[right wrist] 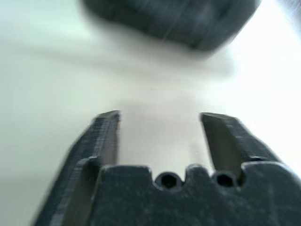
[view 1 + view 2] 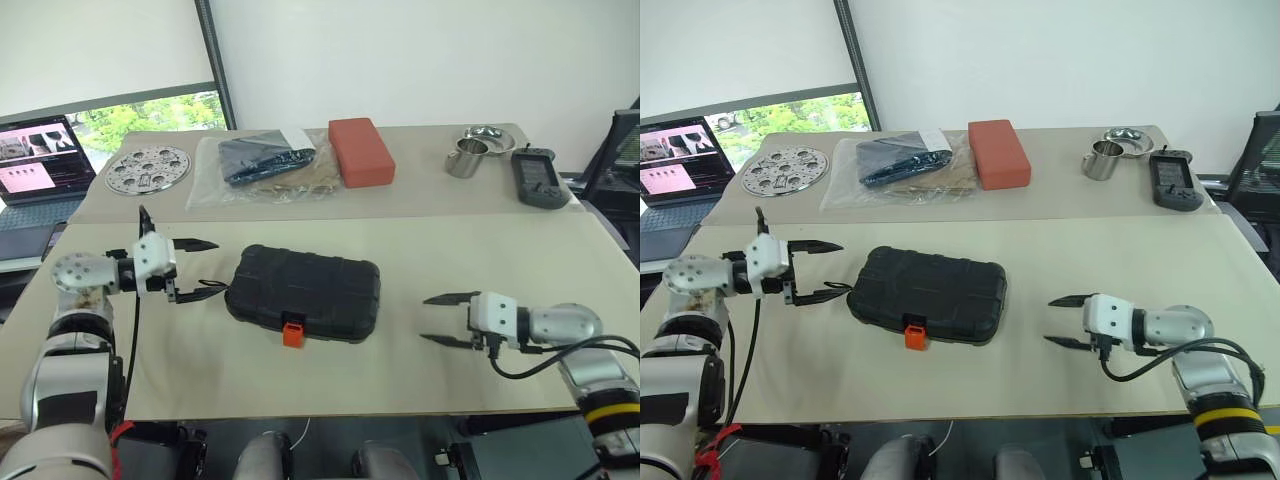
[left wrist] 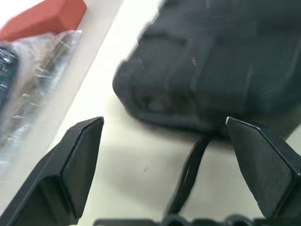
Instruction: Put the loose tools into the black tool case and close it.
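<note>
Both claws are spread and empty: left gripper (image 2: 200, 268) sits just off the left end of the black tool case (image 2: 304, 293), lower finger close to its corner, touching or not I can't tell; right gripper (image 2: 440, 319) hangs over bare table, well apart from the case's right end. The case lies flat on the near table (image 2: 420, 380), lid down, orange latch (image 2: 292, 332) facing me. I see no loose tools on the tabletop, so I judge the job nearly done. Main risk: I can't confirm the latch has actually snapped; if it's only resting, any lift pops the lid and dumps the contents. Second risk: the left finger is close enough to catch the corner and skid the case sideways if I swing that arm inward. Far table holds a red block (image 2: 360, 150), plastic bag (image 2: 262, 165), metal cup (image 2: 466, 157) and handheld device (image 2: 538, 179), all out of play.
</note>
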